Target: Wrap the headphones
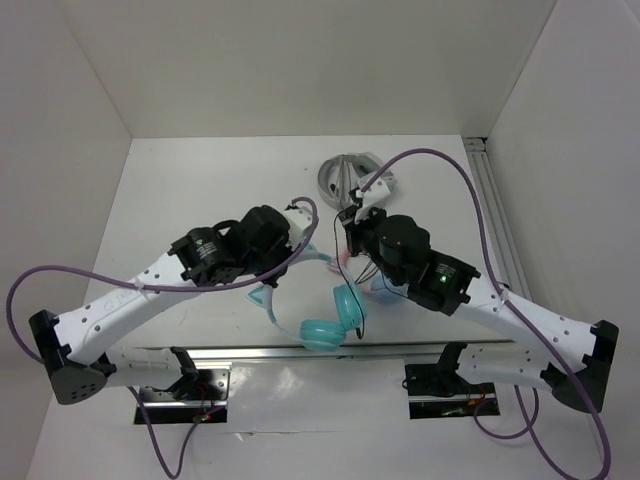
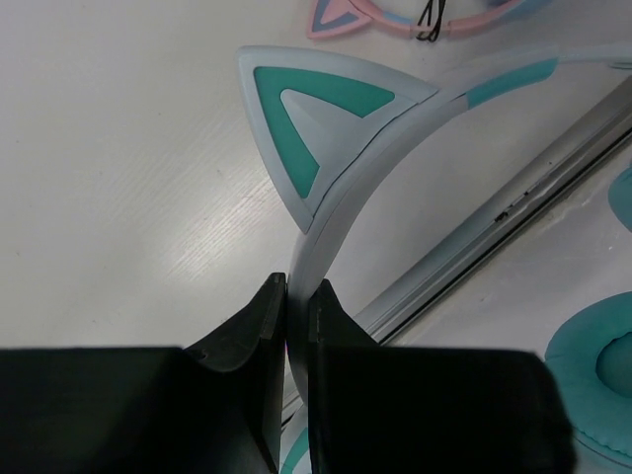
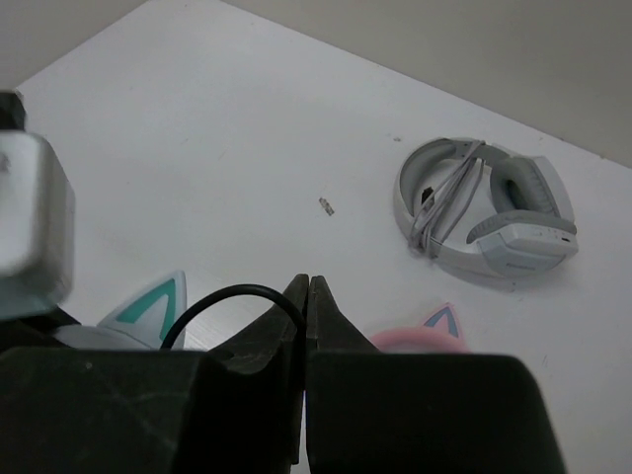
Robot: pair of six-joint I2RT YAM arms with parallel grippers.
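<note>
Headphones (image 1: 322, 333) sit at table (image 1: 200, 190) centre, twd near edge. L fingers (image 2: 277, 301) clamp the headband (image 2: 341, 202); R fingers (image 3: 298, 296) pinch the black cable (image 3: 222, 294). Best hold band steady, cable taut, lay loops snug round it.

Both arms reached inward from their bases at the near edge of the bench (image 1: 180, 180). The left arm (image 1: 120, 305) stretched up and to the right, its dark wrist section angled toward the middle. The left gripper (image 2: 296, 296) had its jaws almost together, pinched on the pale band of the headphones (image 2: 346, 188). The right arm (image 1: 520, 310) mirrored it, running up and to the left (a green light showed on 1 joint). The right gripper (image 3: 307, 291) held its jaws pressed to a hairline seam, with the thin black cable (image 3: 222, 292) running in at their tips. The 2 grippers sat near each other, apart.
</note>
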